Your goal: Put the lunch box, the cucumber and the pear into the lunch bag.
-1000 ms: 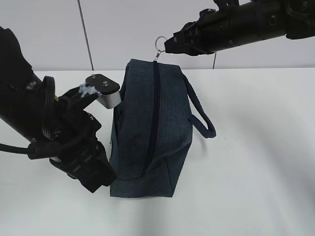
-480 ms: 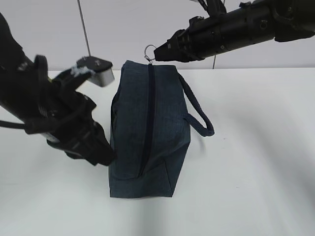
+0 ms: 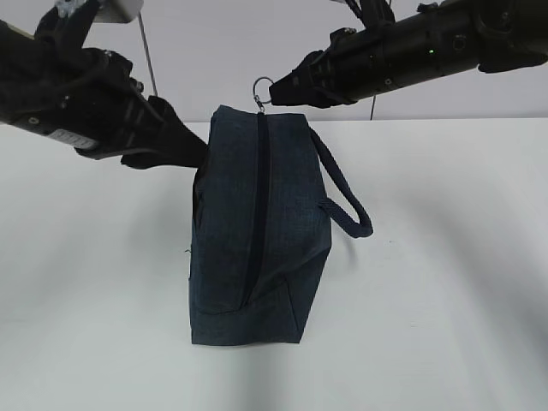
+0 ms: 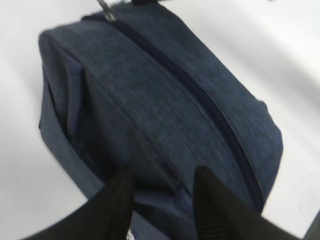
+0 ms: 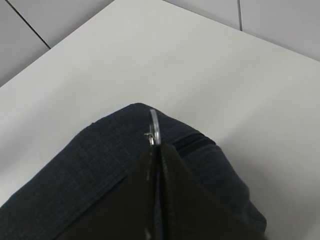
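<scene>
Here the lunch bag (image 3: 257, 227) is standing on the white table (image 3: 445, 282), its zipper (image 3: 259, 205) running closed along the top face. The right gripper (image 3: 287, 88) is pinching the silver ring pull (image 3: 263, 89) at the bag's far end, jaws pressed together on it. The left gripper (image 4: 162, 187) is hovering at the bag's left side with jaws apart, holding nothing. The lunch box, cucumber and pear are not showing in any view. To open it well, the left gripper probably needs to be bracing the fabric while the right is drawing the pull steadily along the zipper line, not upward.
</scene>
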Controlling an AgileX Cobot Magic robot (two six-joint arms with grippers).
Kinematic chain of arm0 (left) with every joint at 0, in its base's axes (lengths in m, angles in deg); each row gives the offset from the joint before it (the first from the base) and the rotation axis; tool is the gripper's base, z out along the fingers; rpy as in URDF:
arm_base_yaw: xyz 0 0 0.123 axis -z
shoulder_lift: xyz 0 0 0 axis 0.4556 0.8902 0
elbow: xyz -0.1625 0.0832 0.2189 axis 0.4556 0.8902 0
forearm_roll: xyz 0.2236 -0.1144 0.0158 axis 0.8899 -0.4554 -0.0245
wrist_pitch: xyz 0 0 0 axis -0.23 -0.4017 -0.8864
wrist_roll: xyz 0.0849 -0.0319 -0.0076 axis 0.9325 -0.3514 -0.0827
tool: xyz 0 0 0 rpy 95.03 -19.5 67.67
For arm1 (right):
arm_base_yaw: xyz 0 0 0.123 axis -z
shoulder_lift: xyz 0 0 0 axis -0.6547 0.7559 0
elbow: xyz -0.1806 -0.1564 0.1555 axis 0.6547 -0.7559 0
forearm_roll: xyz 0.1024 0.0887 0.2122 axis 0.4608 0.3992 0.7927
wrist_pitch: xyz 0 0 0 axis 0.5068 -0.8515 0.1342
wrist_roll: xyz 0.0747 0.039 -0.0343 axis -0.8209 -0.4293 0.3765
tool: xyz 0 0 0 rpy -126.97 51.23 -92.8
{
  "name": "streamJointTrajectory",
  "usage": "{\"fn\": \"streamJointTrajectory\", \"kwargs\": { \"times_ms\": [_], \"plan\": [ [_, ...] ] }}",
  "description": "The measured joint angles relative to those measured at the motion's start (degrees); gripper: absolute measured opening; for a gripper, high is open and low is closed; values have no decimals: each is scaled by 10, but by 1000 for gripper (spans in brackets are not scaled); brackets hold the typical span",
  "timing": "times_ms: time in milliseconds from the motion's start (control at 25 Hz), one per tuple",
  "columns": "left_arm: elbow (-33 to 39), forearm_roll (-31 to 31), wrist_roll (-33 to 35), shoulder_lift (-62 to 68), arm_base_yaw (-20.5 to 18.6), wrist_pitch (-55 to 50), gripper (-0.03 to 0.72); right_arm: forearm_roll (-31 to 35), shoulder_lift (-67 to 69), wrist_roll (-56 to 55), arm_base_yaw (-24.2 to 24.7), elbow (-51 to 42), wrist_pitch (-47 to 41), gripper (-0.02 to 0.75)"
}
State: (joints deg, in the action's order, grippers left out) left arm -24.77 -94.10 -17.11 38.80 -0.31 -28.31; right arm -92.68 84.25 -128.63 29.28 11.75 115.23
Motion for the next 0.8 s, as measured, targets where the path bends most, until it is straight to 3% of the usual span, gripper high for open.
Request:
{"fn": "streamJointTrajectory", "kwargs": {
  "times_ms": [280,800],
  "plan": [
    [-23,-50,-2,47,-1,57,246,0,0,0,0,0,2,0],
    [-73,-76,-2,98,-3,89,246,0,0,0,0,0,3,0]
  ]
}}
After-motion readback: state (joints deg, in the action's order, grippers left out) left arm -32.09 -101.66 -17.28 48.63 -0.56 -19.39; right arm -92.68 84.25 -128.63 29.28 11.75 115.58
